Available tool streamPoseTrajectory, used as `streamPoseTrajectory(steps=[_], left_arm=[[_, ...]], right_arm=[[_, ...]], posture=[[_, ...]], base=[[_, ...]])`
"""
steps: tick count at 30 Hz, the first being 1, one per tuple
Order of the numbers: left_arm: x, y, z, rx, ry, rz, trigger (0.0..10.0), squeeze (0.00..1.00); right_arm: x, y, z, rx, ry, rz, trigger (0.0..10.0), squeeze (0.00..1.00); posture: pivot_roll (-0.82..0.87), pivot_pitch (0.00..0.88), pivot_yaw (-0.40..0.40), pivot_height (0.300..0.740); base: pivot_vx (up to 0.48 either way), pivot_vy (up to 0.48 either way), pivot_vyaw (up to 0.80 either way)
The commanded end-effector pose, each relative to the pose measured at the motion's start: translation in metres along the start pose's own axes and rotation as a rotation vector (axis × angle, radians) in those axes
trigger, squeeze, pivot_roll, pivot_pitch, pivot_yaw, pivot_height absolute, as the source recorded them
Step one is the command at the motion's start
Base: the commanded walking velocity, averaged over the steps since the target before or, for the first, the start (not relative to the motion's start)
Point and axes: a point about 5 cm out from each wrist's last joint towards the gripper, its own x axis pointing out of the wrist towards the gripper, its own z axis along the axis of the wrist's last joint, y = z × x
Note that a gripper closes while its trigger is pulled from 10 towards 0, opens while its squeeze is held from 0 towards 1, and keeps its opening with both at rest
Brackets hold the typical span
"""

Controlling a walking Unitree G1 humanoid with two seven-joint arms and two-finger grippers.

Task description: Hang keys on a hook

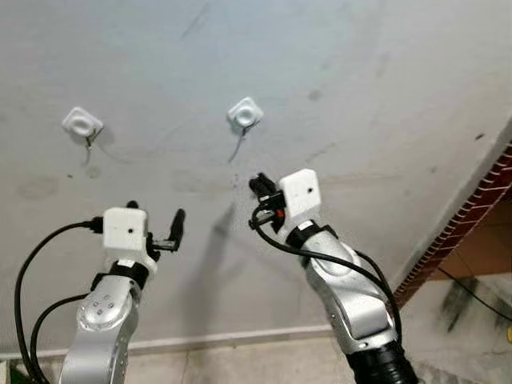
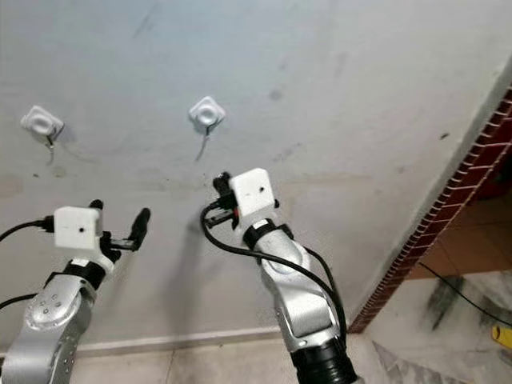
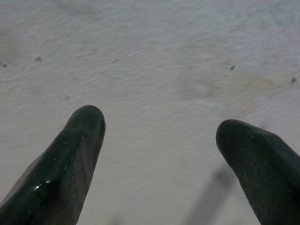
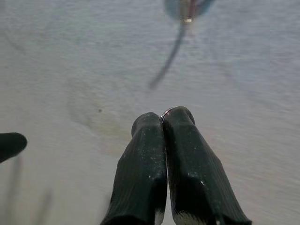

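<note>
Wall (image 1: 360, 72): pale grey, scuffed and stained, facing the robot; a light baseboard strip (image 1: 224, 340) runs along its foot.

Hooks: two white square adhesive hooks on the wall. Left hook (image 1: 82, 123) sits above the left arm; a thin wire prong hangs from it. Right hook (image 1: 245, 113) sits above and a little to the left of the right arm, also with a thin dark prong hanging down. In the right wrist view this hook (image 4: 186, 8) is blurred, straight ahead of the fingertips and still apart from them.

Right gripper (image 1: 258, 186): raised toward the wall below the right hook, white camera block behind it, black cable looping under the wrist. In the right wrist view the gripper (image 4: 163, 121) has its two black fingers pressed together, pinching a thin metal key ring (image 4: 165, 112), of which a small silver arc shows at the tips. The keys themselves cannot be made out.

Left gripper (image 1: 157, 219): held up lower and to the left, near the wall, below the left hook. In the left wrist view its fingers (image 3: 77, 154) are spread wide apart with bare wall between them.

Brick edge (image 1: 468, 220): red-brown, slanting down at the right, with tiled floor (image 1: 464, 320) below it.
</note>
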Motion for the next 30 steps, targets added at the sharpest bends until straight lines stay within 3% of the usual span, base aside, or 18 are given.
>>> streamPoseTrajectory(steps=[1,4,8,10,12,30], left_arm=[[-0.001,-0.002,-0.002,0.004,0.006,0.003,10.0,0.0],[-0.001,-0.003,-0.001,0.017,0.001,-0.007,10.0,0.0],[-0.004,-0.016,0.007,0.032,-0.041,-0.114,10.0,0.0],[-0.006,-0.029,0.012,0.043,-0.068,-0.227,10.0,0.0],[-0.006,-0.03,0.012,0.053,-0.073,-0.244,10.0,0.0],[-0.006,-0.027,0.012,0.055,-0.071,-0.223,10.0,0.0]], right_arm=[[-0.001,-0.005,0.003,-0.01,-0.01,-0.015,10.0,0.0],[0.0,-0.004,0.007,-0.007,-0.034,-0.014,10.0,0.0],[0.005,-0.004,0.021,0.009,-0.096,-0.027,10.0,0.0],[0.006,-0.004,0.026,0.004,-0.119,-0.028,10.0,0.0],[0.006,-0.005,0.028,0.001,-0.125,-0.027,10.0,0.0],[0.018,0.001,0.068,-0.006,-0.274,0.066,10.0,0.0]], posture=[[0.15,0.0,0.023,0.74],[0.15,0.0,0.023,0.74],[0.16,0.0,0.026,0.74],[0.17,0.0,0.026,0.74],[0.17,0.0,0.027,0.74],[0.17,0.0,0.035,0.74]], base=[[0.0,0.0,0.0],[0.0,0.0,0.0],[0.0,0.0,0.0],[0.0,0.0,0.0],[0.0,0.0,0.0],[0.0,0.0,0.0]])
